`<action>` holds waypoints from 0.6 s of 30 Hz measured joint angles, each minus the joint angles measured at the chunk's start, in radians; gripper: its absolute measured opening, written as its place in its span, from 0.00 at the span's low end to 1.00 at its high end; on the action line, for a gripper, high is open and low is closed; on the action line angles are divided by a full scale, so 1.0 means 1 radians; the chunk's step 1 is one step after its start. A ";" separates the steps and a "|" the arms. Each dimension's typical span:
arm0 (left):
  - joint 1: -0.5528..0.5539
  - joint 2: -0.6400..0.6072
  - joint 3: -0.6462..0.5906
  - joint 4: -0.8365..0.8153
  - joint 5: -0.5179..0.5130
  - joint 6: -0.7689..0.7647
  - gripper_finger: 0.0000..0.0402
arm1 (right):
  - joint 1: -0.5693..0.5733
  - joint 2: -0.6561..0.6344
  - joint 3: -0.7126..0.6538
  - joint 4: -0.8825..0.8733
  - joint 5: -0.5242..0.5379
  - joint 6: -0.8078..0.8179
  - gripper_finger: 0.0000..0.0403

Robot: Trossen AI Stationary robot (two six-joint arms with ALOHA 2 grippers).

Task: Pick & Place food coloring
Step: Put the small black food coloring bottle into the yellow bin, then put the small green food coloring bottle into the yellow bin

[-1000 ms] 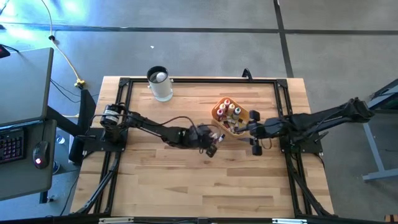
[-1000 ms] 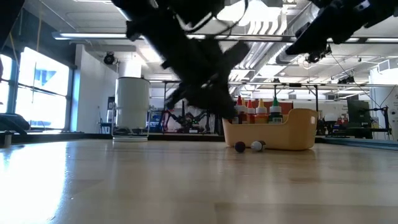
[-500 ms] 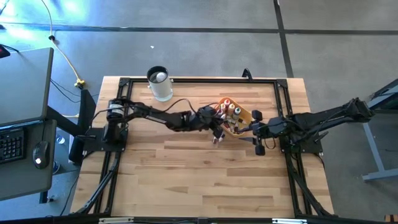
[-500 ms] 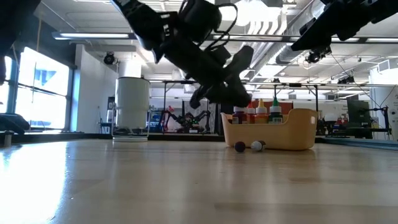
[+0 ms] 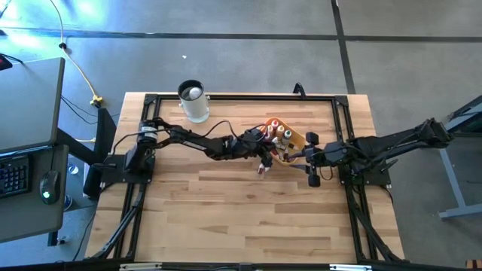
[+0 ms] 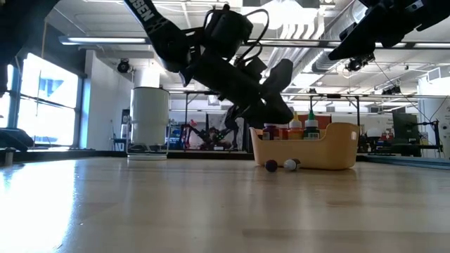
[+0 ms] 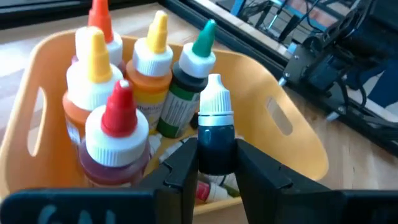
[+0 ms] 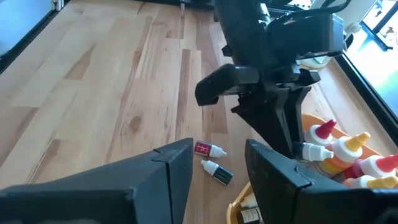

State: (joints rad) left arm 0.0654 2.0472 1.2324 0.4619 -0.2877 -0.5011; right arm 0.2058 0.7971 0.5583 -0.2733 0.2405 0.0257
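Note:
An orange-yellow tray (image 5: 285, 144) holds several upright food coloring bottles (image 7: 127, 93) with red, yellow, orange and green caps. My left gripper (image 5: 264, 156) hovers at the tray's left rim, shut on a dark bottle with a white cap (image 7: 215, 127). Two more small bottles (image 8: 211, 160) lie on their sides on the table beside the tray, in front of it in the low view (image 6: 280, 165). My right gripper (image 8: 219, 149) stands open above the table to the right of the tray, with nothing between its fingers. My left gripper pinches the dark body (image 7: 216, 152) of the bottle between its two fingers, below the white cap. The fingers come slanting down from the table's left. The bottle is lifted clear and stands upright in the hold, cap up, over the tray's inside by its rim.
A tall cup with a dark rim (image 5: 194, 101) stands at the table's far left. A black frame (image 5: 241, 97) runs along the table's edges. Bare wood lies toward the near edge.
My left gripper has carried the dark bottle toward the far edge and to the right, up to the tray. It has tipped up somewhat but still slants downward. My right gripper has stayed where it was.

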 joint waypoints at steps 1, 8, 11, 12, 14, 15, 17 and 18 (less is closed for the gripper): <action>0.000 0.000 0.000 0.002 0.000 0.000 0.26 | 0.000 0.000 0.000 0.000 0.000 0.000 0.35; 0.000 0.000 0.000 0.000 0.006 0.007 0.42 | 0.000 0.000 0.000 0.000 -0.001 0.000 0.35; 0.000 0.000 0.003 0.014 0.025 0.007 0.45 | 0.000 0.000 0.000 0.000 -0.011 0.000 0.35; 0.000 -0.004 0.009 0.010 0.050 0.008 0.45 | 0.000 0.000 0.000 0.000 -0.012 0.000 0.35; -0.003 -0.013 0.029 0.004 0.120 0.019 0.45 | 0.000 0.003 0.000 0.000 -0.012 0.000 0.35; -0.006 -0.014 0.044 0.012 0.161 0.030 0.46 | 0.000 0.007 0.000 0.001 -0.012 0.000 0.35; -0.009 -0.023 0.065 0.010 0.243 0.057 0.46 | 0.000 0.023 0.000 0.006 -0.015 -0.002 0.35; -0.009 -0.032 0.073 -0.008 0.301 0.059 0.46 | 0.000 0.034 0.000 0.014 -0.017 -0.004 0.35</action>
State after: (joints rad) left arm 0.0565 2.0147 1.3050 0.4538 0.0133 -0.4417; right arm 0.2058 0.8312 0.5583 -0.2592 0.2230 0.0214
